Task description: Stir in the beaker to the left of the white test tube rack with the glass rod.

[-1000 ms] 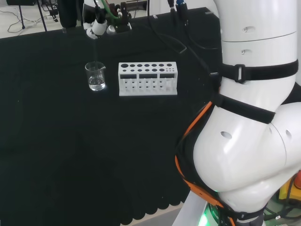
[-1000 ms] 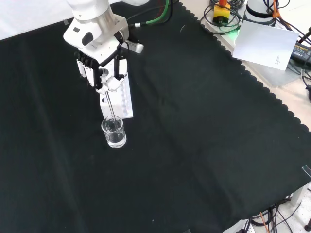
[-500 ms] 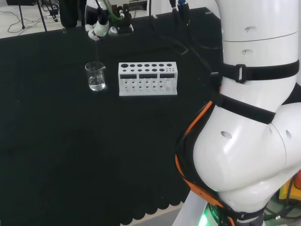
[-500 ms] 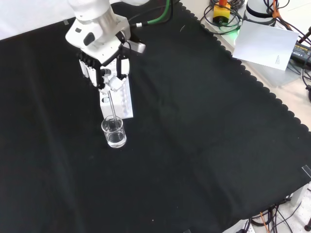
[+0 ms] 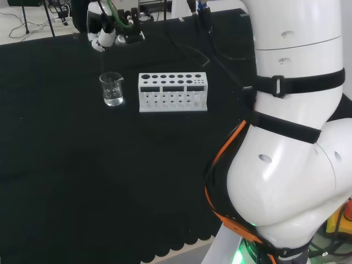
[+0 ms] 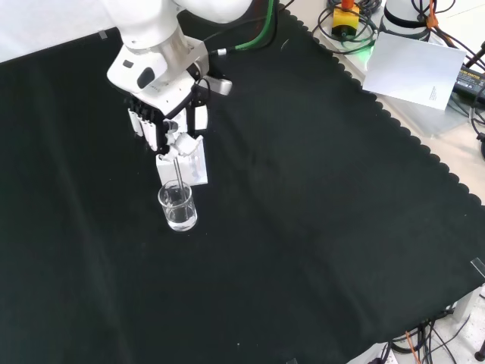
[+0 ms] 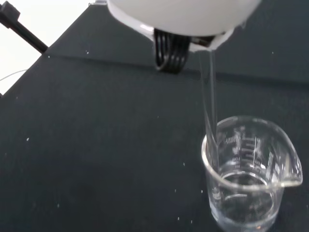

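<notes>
A clear glass beaker [image 6: 178,206] with a little clear liquid stands just in front of the white test tube rack [image 6: 195,164] in the front view. In the head view the beaker [image 5: 112,89] is left of the rack [image 5: 173,92]. The hand [image 6: 168,125] hangs above the beaker, its fingers curled round a thin glass rod [image 6: 176,171] that points down. In the wrist view the rod [image 7: 210,108] runs from the hand [image 7: 183,14] down to the rim of the beaker [image 7: 251,193], its lower end just inside the near wall. The hand [image 5: 103,36] sits beyond the beaker in the head view.
The arm's big white links [image 5: 291,137] take up the right of the head view. Cables and gear [image 6: 356,23] lie off the cloth's far right corner in the front view, beside a white sheet [image 6: 415,72]. Bare black cloth [image 6: 303,227] spreads around the beaker.
The hand with the rod has shifted left in the head view and slightly nearer in the front view. Beaker and rack have stayed put.
</notes>
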{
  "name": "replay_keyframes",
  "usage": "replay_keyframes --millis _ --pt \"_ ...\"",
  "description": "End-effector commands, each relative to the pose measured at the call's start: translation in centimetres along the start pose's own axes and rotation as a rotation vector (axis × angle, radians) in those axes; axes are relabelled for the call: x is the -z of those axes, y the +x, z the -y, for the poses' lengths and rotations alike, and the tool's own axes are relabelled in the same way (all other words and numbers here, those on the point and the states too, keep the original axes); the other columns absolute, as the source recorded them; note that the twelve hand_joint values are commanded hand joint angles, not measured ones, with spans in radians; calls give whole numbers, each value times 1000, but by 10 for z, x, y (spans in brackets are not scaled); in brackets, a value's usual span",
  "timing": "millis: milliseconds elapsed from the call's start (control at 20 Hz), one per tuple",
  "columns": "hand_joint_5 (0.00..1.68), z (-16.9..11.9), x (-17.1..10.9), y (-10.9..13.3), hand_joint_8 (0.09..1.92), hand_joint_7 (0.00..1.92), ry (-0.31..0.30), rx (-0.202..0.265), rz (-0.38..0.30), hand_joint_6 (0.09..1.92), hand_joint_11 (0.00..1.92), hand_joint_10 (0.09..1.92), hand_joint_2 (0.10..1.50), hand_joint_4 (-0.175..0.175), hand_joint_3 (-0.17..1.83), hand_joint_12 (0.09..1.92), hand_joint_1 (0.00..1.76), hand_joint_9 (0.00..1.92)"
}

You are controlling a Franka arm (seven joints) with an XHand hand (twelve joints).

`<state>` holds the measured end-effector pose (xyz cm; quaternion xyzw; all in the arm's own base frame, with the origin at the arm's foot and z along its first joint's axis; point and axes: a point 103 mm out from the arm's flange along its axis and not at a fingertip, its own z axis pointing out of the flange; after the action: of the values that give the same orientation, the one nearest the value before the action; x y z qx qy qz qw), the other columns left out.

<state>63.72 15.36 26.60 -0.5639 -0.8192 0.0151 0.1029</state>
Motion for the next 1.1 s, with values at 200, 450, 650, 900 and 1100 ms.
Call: replay_keyframes --millis 200,450,650,900,1100 --pt "1125 -6 14 -34 982 1286 -19 -43 8 725 1269 908 623 -175 793 951 1318 1651" --pt "1125 9 17 -42 982 1286 -22 -59 17 724 1269 908 624 -175 791 951 1317 1650" --pt "1125 17 16 -36 982 1285 -16 -55 17 724 1268 909 625 -175 790 952 1317 1650" --pt "1125 13 9 -6 983 1285 -46 2 5 725 1267 910 625 -175 790 952 1317 1650" --pt "1124 12 4 -9 983 1285 -2 -18 22 725 1266 910 626 -175 789 953 1317 1649"
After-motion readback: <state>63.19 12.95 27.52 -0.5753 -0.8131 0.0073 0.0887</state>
